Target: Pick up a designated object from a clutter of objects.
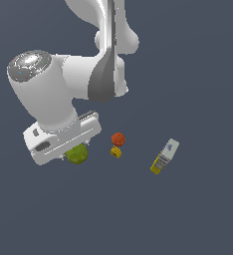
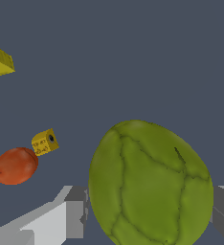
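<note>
The green ball sits between the fingers [image 2: 74, 217] of the gripper [image 1: 77, 149], which stand wide on either flank, seemingly not yet touching. It looks light, firm and rounded, likely to slip; grip across its broadest middle. The orange-red ball [image 1: 118, 138] and yellow cube [image 1: 116, 152] lie near, the box [image 1: 164, 156] farther off.

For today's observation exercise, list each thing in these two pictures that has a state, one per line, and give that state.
gripper: fingers on either side of the green ball, contact not clear.
green ball: between the fingers, partly hidden under the hand in the exterior view.
orange-red ball: free, next to the cube.
small yellow cube: free, tilted.
yellow-and-white box: lying down, apart from the others.
</note>
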Controlling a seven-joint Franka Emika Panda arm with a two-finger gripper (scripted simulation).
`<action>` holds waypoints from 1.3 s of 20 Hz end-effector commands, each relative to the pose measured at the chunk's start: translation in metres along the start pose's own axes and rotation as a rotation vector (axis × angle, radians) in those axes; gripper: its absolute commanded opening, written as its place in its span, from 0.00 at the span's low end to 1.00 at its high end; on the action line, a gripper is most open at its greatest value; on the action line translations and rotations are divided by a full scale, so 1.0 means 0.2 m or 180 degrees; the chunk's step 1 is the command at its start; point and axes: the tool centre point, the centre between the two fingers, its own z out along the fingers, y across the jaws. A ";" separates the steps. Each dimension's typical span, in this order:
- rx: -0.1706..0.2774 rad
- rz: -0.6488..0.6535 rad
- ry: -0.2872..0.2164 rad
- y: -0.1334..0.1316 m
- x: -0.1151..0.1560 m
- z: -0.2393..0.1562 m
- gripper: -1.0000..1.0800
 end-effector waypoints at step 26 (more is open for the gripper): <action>-0.0006 -0.0001 0.0004 0.25 -0.44 -1.06 0.00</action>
